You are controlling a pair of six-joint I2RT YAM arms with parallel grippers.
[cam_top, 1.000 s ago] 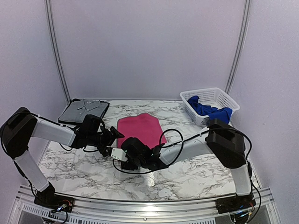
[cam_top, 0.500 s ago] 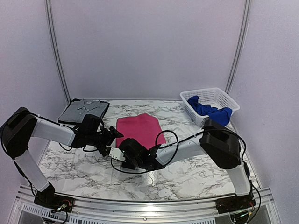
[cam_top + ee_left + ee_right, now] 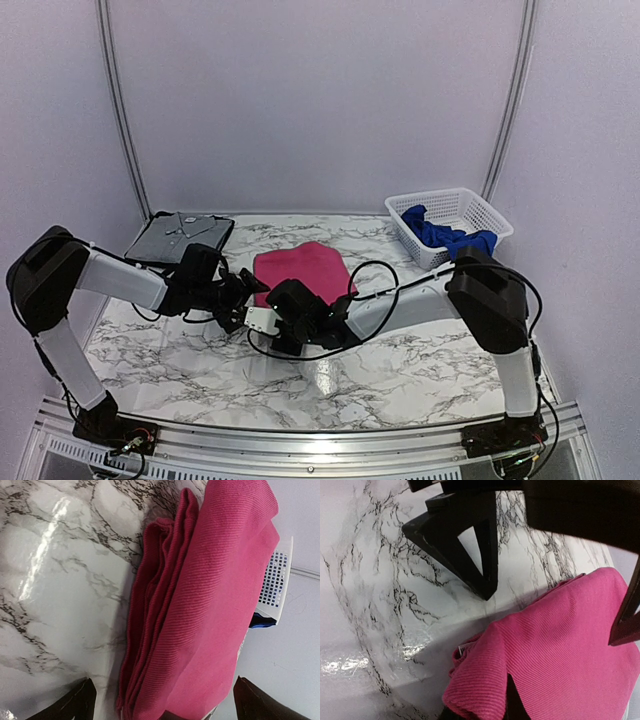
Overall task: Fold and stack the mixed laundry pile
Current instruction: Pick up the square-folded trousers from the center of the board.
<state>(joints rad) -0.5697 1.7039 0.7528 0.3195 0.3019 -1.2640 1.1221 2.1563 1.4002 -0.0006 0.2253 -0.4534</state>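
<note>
Marble surface [image 3: 400,370] carries pink garment [image 3: 305,265], folded, approx. centre. White basket [image 3: 470,208] at far right corner w/ blue garment [image 3: 450,240] bunched inside. L pincer [image 3: 162,685] wide, fingers either side of pink garment's near end. R pincer [image 3: 480,706] narrow, nipping that garment's near corner, just beside L pincer.

Pink garment [image 3: 300,268]: solid magenta-pink, fine ribbed weave, no print.
Blue garment [image 3: 445,237]: plain royal blue.
Basket [image 3: 492,215]: white, with a grid of small square holes.
Table [image 3: 420,370]: glossy white marble pattern with black and grey veining.
Folded shirt [image 3: 180,235]: plain mid grey.
Left arm [image 3: 120,283] and right arm [image 3: 420,305]: white links, black joints.
Back wall [image 3: 320,100]: pale lilac-white.
</note>
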